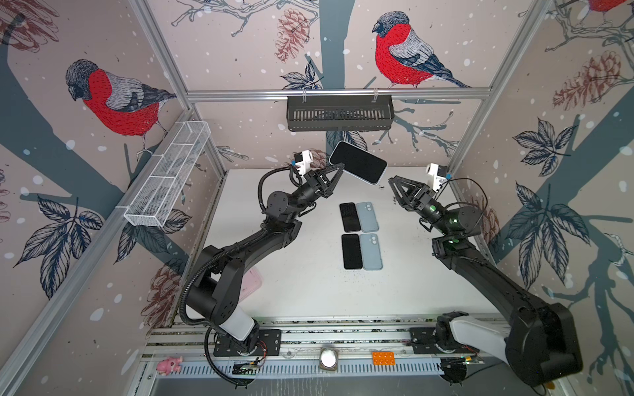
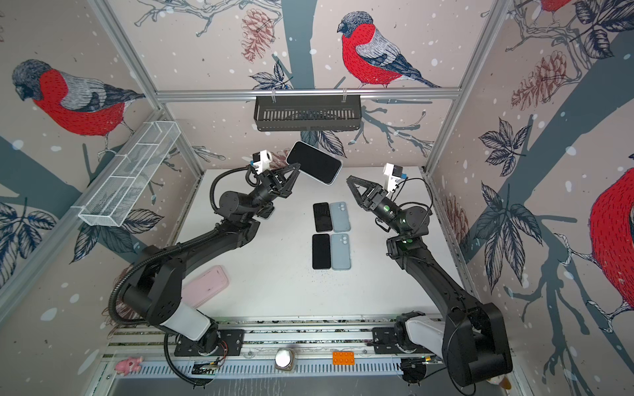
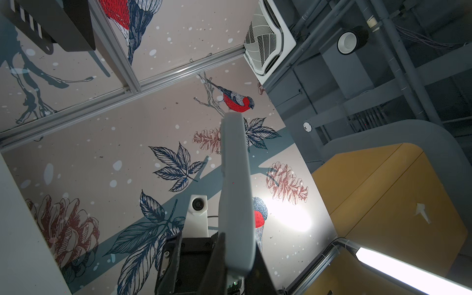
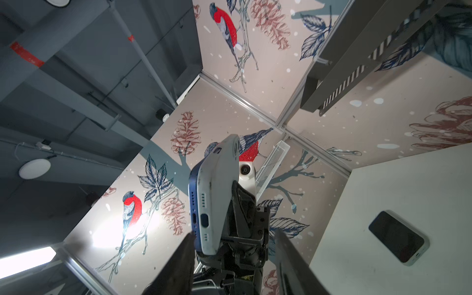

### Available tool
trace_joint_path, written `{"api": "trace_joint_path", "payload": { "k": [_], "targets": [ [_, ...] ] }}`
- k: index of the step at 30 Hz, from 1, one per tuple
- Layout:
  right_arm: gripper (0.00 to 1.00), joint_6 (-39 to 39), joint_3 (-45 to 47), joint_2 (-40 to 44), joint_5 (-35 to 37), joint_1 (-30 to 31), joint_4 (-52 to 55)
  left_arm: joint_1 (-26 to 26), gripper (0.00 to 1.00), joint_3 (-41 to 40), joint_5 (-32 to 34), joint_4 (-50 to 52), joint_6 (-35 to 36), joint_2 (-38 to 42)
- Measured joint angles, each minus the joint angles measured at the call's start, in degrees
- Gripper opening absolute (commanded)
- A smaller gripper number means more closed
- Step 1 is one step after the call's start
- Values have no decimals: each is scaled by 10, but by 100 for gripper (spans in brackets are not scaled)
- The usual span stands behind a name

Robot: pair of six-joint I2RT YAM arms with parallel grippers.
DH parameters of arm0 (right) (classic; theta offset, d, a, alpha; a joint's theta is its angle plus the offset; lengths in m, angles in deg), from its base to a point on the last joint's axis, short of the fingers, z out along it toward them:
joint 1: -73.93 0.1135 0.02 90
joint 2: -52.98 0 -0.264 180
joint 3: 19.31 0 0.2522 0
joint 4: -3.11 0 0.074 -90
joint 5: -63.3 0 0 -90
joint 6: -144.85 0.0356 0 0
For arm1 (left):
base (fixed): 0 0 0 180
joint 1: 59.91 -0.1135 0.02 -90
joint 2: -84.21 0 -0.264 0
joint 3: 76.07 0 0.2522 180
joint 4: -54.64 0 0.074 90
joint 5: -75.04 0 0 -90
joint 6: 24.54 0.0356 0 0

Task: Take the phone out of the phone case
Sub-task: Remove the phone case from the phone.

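**A:** Eyes on the blue-rimmed, dark-screened phone. It's up in the air over the far edge of the white table, about midway along, screen facing upward.

**B:** And the pale grey soft case?

**A:** On the phone. At the port end, though, the blue rim shows beside the case's lip. Whether it has lifted clear there, I cannot tell.

**B:** Which way does it run?

**A:** The long axis lies roughly along the far edge, slanting a little. One short end is toward the far-left corner, and the port end points at the right gripper.

**B:** Left gripper?

**A:** Pinching the phone near its left end, with one finger lying across the back of the case.

**B:** And the right?

**A:** Jaws spread, gripping nothing, near the port end but apart from it.

**B:** Down on the table?

**A:** In the middle there's a two-by-two block: two black slabs, each just beside a pale blue back with camera rings. A pink rounded case lies near the left edge toward the near-left corner, partly under the left arm.
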Motion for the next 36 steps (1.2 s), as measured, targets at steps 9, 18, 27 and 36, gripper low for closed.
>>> {"api": "trace_joint_path", "payload": {
  "k": [9, 18, 27, 36],
  "targets": [
    [40, -34, -12, 2, -11, 20, 19, 7, 0, -8, -2, 7, 0, 3],
    [36, -38, -12, -2, -11, 27, 25, 18, 0, -11, 1, 10, 5, 4],
    [30, -48, -11, -5, -9, 27, 26, 23, 0, -12, 3, 13, 11, 4],
    [26, -50, -7, -14, -8, 19, 30, 23, 0, -12, 1, 23, 20, 5]
  ]
}}
